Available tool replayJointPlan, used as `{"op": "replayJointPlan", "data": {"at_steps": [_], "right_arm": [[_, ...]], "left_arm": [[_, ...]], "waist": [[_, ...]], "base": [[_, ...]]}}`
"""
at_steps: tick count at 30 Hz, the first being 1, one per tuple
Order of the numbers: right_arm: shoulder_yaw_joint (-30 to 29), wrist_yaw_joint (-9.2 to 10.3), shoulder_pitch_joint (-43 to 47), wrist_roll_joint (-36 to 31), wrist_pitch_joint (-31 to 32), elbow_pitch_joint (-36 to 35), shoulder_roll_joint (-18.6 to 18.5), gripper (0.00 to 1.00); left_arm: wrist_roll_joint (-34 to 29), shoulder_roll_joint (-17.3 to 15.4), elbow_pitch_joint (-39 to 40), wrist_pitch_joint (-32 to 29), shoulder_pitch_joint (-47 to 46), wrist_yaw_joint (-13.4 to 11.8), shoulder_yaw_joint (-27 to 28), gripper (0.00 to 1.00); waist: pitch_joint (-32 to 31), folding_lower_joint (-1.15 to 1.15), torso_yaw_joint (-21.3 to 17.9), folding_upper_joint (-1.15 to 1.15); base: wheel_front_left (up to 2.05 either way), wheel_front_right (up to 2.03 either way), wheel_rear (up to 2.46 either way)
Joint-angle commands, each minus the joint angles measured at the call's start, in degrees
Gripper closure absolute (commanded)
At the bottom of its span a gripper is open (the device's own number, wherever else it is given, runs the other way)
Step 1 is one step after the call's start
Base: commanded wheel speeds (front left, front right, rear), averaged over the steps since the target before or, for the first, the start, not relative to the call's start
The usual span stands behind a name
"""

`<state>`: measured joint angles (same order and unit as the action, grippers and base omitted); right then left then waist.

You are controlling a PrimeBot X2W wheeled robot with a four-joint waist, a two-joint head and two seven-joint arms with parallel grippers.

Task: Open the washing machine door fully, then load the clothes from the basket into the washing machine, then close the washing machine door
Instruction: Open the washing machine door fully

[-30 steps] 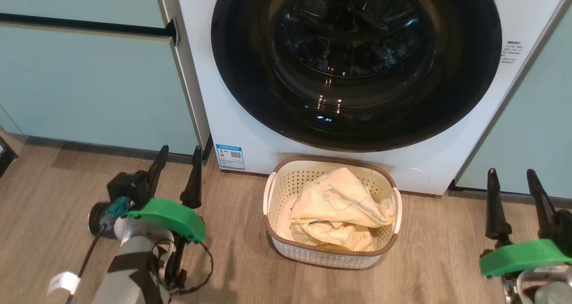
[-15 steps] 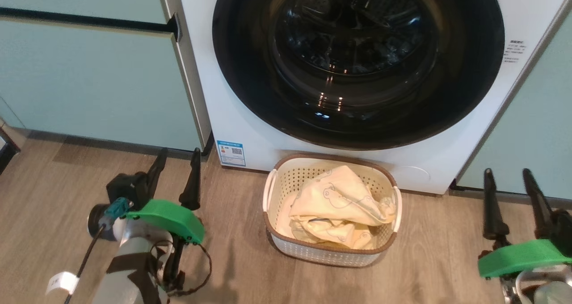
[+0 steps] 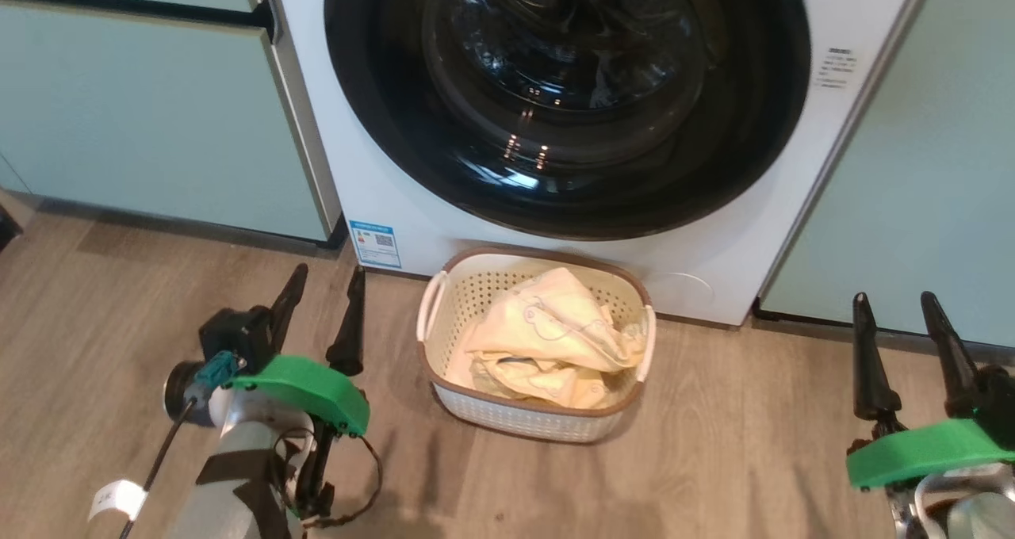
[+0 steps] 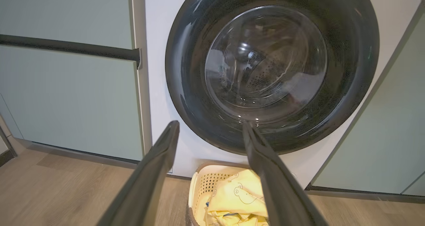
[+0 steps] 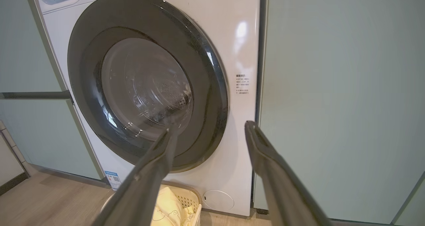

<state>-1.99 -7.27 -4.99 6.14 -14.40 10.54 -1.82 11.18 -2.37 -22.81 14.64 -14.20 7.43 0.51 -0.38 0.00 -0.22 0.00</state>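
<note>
The white washing machine (image 3: 714, 246) faces me with its round black-rimmed door (image 3: 567, 95) shut flat against the front; the door (image 4: 272, 66) (image 5: 147, 83) shows in both wrist views too. On the floor before it stands the cream basket (image 3: 535, 420) (image 4: 199, 189) (image 5: 194, 199) holding pale yellow clothes (image 3: 547, 337) (image 4: 237, 196) (image 5: 167, 206). My left gripper (image 3: 327, 276) (image 4: 210, 127) is open, left of the basket and apart from it. My right gripper (image 3: 892, 301) (image 5: 209, 128) is open at the right, well clear of the basket. Neither holds anything.
Pale green cabinet panels flank the machine on the left (image 3: 151, 119) and right (image 3: 936, 166). A dark handle bar (image 3: 135, 6) runs across the left cabinet. Wooden floor (image 3: 714, 444) spreads around the basket. A blue label (image 3: 374, 244) sits low on the machine.
The whole head view has shifted, so machine and basket now sit further left and slightly higher: the camera moved. Both grippers stay open and hold nothing.
</note>
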Motion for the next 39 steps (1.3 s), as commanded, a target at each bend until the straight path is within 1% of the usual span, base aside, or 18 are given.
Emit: {"op": "replayJointPlan", "data": {"at_steps": [1,11,18,24,39], "right_arm": [[1.27,-0.22,-3.10,0.35,-0.60,-1.79,-1.06,0.00],[1.25,-0.22,-3.18,0.53,-0.60,-1.91,-1.06,0.00],[1.02,-0.22,-3.17,0.71,-0.60,-2.16,-1.06,0.00],[0.67,-0.22,-2.90,0.60,-0.60,-2.47,-1.06,0.00],[0.89,-0.22,-2.48,0.77,-0.60,-2.97,-1.06,0.00]], "left_arm": [[0.65,-1.39,1.90,0.36,-3.00,0.05,1.61,0.00],[1.47,-1.57,2.29,0.36,-3.32,0.05,0.87,0.00],[0.97,-1.53,1.93,0.36,-3.26,0.05,1.04,0.00],[-0.04,-1.42,0.56,0.36,-3.02,0.05,1.16,0.00],[-0.69,-1.15,0.11,0.36,-2.88,0.05,1.68,0.00]], "waist": [[0.03,0.00,-0.09,0.00],[0.07,0.00,-0.59,0.00],[-0.14,0.00,-0.72,0.00],[-0.32,0.00,-0.58,0.00],[-0.63,0.00,-0.21,0.00]], "base": [[1.06,1.40,-2.46],[1.07,1.36,-2.43],[0.79,0.83,-1.61],[0.30,0.30,-0.59],[0.00,0.00,0.00]]}}
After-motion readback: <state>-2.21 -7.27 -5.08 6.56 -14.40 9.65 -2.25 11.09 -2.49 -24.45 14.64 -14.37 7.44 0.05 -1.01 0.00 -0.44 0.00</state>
